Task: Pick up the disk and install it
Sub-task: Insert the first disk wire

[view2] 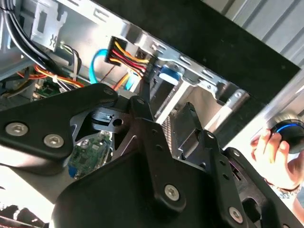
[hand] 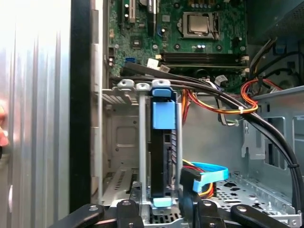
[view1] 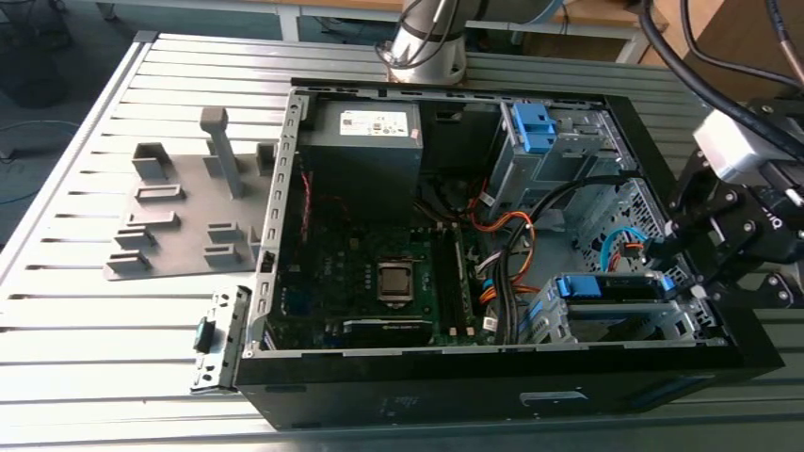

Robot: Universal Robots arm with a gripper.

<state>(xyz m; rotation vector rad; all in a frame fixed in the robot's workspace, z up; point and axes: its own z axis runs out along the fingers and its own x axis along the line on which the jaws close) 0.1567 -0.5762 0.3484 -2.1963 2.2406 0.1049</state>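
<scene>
You are seeing the disk [hand: 159, 161] sitting in the cage [hand: 118, 137], seemingly almost installed. Your end effector [hand: 162, 212] is hanging at its end, and I cannot tell its grip.

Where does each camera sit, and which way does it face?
Exterior view: off the arm, looking down into the open computer case; arm base and gripper show.
First wrist view: on the arm, facing the disk in its drive cage; gripper links show.
Second wrist view: on the arm, facing the cage past gripper links; a person's hand shows.
Shared: both wrist views see the cage and blue cable.
</scene>
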